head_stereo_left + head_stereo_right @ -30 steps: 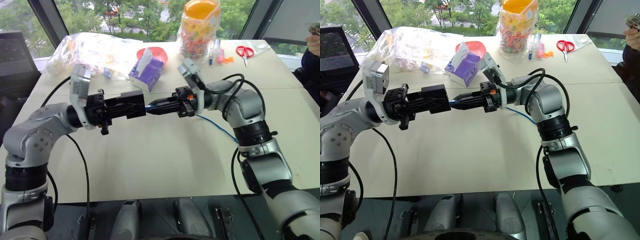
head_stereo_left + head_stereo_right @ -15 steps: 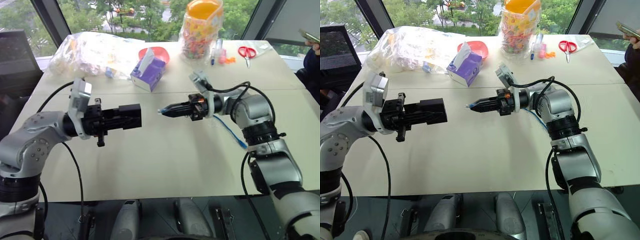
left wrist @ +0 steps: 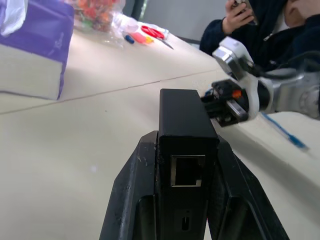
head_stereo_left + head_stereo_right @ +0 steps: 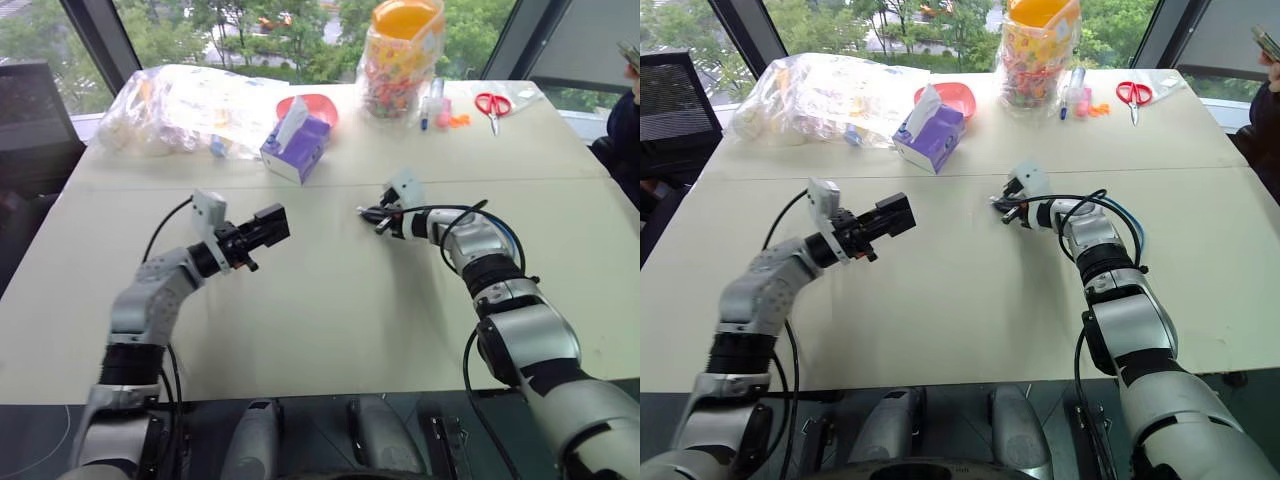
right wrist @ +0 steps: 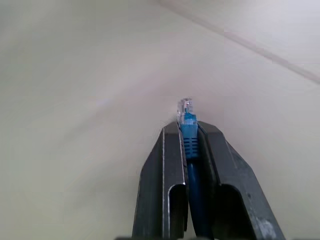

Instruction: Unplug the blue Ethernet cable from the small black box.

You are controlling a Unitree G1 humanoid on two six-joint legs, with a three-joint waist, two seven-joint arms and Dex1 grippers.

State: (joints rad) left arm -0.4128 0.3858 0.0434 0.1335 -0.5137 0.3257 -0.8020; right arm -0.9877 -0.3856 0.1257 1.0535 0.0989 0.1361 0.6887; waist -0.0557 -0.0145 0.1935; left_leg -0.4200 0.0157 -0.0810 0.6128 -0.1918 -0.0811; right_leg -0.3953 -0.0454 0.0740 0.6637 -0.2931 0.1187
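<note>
With the plug now free of its socket, my two arms hang well apart over the pale table (image 4: 330, 300), and by my reading the unplugging itself is done. My left gripper (image 3: 186, 165) has its jaws clamped on the small matte black plastic box (image 4: 270, 226), whose port (image 3: 187, 171) stands empty in the left wrist view. My right gripper (image 5: 189, 137) has its jaws pinched on the thin bright-blue Ethernet cable (image 5: 189, 145) just behind its clear plug (image 5: 186, 106), which pokes out past the fingertips; the rest of the cord trails back along my right forearm. A second ago the plug still sat against the box, both held high and close together; half a second ago a gap had opened between them. Since then both arms have dropped toward the table and spread wider. A purple tissue box (image 4: 296, 146) stands beyond, untouched.
</note>
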